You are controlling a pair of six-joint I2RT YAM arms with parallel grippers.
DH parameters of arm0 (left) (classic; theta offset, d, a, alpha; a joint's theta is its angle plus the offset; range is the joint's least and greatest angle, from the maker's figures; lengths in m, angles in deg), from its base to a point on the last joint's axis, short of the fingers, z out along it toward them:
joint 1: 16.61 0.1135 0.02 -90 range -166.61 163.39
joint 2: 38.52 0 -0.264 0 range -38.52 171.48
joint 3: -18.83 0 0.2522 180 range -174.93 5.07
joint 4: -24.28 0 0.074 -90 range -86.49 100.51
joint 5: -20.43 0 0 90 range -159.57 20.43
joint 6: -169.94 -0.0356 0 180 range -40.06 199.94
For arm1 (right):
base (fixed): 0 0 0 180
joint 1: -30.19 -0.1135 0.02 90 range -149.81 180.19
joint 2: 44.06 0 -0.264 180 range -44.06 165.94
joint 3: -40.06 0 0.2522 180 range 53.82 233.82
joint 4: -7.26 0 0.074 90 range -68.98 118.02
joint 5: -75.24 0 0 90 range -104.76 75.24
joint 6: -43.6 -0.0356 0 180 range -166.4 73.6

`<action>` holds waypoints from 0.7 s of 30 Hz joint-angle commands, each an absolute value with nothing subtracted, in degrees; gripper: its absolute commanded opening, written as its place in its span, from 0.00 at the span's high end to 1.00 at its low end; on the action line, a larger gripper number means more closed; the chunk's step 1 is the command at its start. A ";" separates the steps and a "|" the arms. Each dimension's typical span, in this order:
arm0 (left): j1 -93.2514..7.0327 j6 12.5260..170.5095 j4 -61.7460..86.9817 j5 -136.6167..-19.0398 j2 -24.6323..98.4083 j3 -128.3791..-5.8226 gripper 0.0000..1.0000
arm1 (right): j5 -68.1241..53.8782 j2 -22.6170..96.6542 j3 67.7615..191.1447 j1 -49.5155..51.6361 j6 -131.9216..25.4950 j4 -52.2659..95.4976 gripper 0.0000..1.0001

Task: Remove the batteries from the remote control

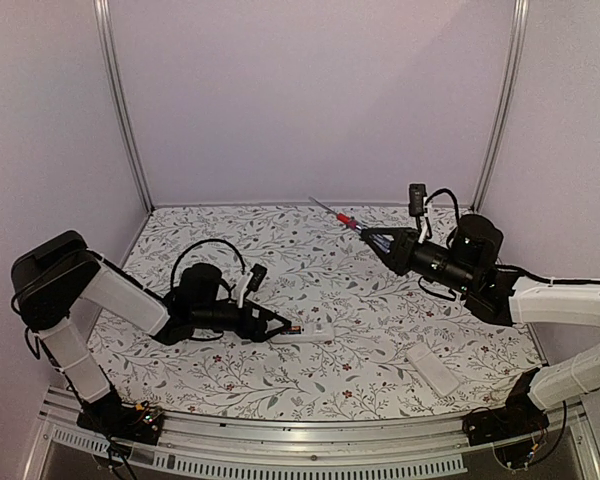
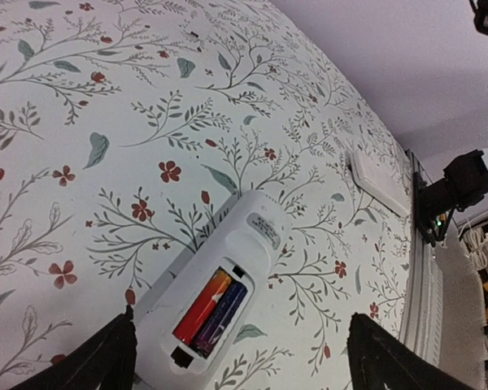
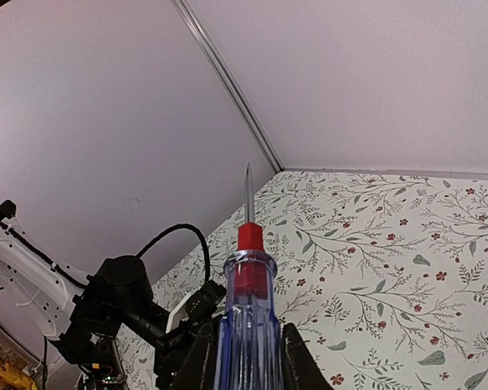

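Hand L (image 1: 283,328): released, fingers spread wide, straddling remote's end, low over bench (image 1: 280,260).
Remote control (image 1: 312,331): flat on bench, centre-left, recess facing up, uncovered.
Batteries (image 2: 210,313): two, side by side, seated in recess.
Hand R (image 1: 382,241): clenched on screwdriver (image 1: 345,220), raised, tip twd back wall.
Plate (image 1: 435,372): white, front-right, well apart from remote.

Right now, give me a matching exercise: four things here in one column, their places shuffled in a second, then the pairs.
1. slim white plastic remote control
2. two small cylindrical batteries, one red, one dark
3. long screwdriver with red-and-blue handle
4. flat white rectangular plate

A. clamped in the right arm's jaws, off the table
B. in the remote's open recess
C. on the table before the left arm's open jaws
D. alone on the table near the right arm's base

Pairs: 1-C, 2-B, 3-A, 4-D
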State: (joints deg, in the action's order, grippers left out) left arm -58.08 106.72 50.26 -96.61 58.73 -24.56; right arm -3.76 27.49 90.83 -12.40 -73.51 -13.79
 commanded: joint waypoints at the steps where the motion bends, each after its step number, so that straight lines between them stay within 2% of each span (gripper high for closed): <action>1: -57.35 103.84 51.72 -100.65 62.96 -27.53 0.11 | -3.66 27.67 90.72 -12.35 -73.71 -14.12 1.00; 16: -61.04 97.25 40.39 -96.25 62.60 -29.21 0.12 | -2.99 29.91 91.56 -12.33 -73.75 -14.27 1.00; 19: -62.94 96.94 39.50 -93.25 61.19 -28.18 0.12 | -2.99 30.26 91.78 -12.35 -73.56 -14.27 1.00; 21: -65.18 96.08 38.47 -86.59 59.96 -27.84 0.12 | -2.99 30.63 91.96 -12.35 -73.44 -14.22 1.00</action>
State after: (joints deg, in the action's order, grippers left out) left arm -61.36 98.29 42.35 -94.65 62.69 -29.19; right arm -3.56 29.54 90.86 -12.40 -73.80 -13.33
